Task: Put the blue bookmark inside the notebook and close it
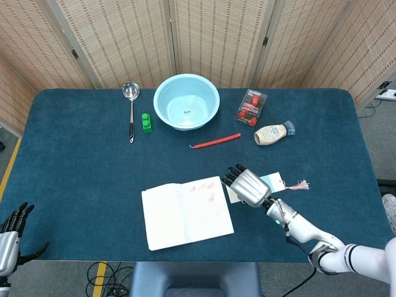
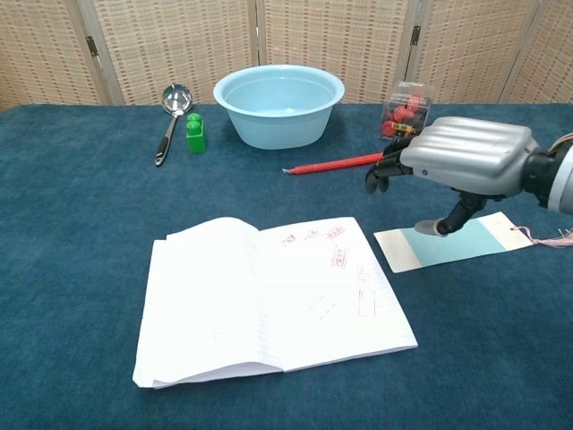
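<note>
One step is in hand, the reach: the right hand (image 2: 466,161) hovers over the blue bookmark (image 2: 448,243) lying flat on the worktop (image 1: 80,161) beside the open notebook (image 2: 269,300), fingers (image 2: 385,170) released and holding nothing, so next it must pinch the card

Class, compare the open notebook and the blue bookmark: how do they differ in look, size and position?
The notebook is white lined paper with red stamps; the bookmark is pale blue with a white end and a tassel. The notebook is much larger and lies spread open; the bookmark is one narrow strip. The right hand is over the bookmark, not the notebook. Both lie flat on the blue table.
</note>
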Robot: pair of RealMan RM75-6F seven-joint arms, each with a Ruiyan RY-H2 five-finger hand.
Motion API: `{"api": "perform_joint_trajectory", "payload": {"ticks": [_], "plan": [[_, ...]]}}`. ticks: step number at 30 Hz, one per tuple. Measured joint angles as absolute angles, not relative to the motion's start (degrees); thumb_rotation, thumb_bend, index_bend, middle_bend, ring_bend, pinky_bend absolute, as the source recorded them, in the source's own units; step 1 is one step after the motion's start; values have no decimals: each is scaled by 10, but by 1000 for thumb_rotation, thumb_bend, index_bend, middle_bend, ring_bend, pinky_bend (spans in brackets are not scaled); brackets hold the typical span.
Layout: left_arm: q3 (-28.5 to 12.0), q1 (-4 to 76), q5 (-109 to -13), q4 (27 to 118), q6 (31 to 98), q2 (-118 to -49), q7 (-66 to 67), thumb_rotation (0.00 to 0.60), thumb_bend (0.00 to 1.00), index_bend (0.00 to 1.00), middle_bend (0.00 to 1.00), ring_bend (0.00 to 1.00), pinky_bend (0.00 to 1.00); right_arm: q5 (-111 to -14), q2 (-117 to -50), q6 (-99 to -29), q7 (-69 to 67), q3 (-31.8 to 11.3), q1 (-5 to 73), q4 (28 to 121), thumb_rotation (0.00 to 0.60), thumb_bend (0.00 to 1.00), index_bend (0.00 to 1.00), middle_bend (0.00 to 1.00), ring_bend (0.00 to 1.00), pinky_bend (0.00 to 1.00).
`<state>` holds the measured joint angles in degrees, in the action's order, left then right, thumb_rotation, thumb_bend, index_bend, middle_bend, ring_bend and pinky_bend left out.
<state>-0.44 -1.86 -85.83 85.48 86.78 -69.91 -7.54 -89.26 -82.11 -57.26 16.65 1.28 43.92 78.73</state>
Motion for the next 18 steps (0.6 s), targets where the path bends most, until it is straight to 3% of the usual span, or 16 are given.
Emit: {"api": "perform_joint_trajectory", "payload": {"ticks": [11,18], "plan": [[-3,-20,-852,857,868,-696,-73,600,239,102,52,95,167,-856,-908,-471,144,-34,504,706,600,625,185,305,217,273],[-2,-22,-846,851,865,-697,-77,600,239,102,52,95,167,-842,-953,-436,129,-50,533,653,600,668,184,310,216,273]]}}
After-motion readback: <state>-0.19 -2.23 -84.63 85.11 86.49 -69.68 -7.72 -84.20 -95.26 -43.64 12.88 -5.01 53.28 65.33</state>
